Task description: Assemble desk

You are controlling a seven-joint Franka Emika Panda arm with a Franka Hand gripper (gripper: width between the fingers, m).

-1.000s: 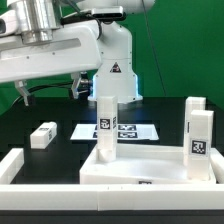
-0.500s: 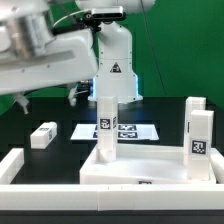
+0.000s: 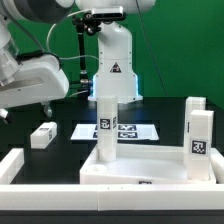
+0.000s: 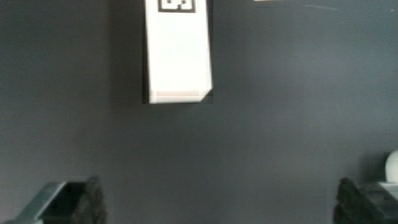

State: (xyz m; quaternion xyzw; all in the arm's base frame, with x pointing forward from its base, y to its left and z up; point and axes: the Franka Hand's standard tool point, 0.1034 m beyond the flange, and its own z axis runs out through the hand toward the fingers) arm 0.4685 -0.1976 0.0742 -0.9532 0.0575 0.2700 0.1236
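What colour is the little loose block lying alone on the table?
White, with a small black-and-white tag, on a black table. The loose leg shows best in the exterior view.

White tabletop [image 3: 150, 165], three legs upright [image 3: 106, 125], one loose [image 3: 43, 135]

one tabletop panel [image 3: 150, 165], three upright legs [image 3: 105, 125], one loose leg [image 3: 43, 135]

Arm high at the exterior view's left, pincer [image 4: 222, 205] spread wide, empty.
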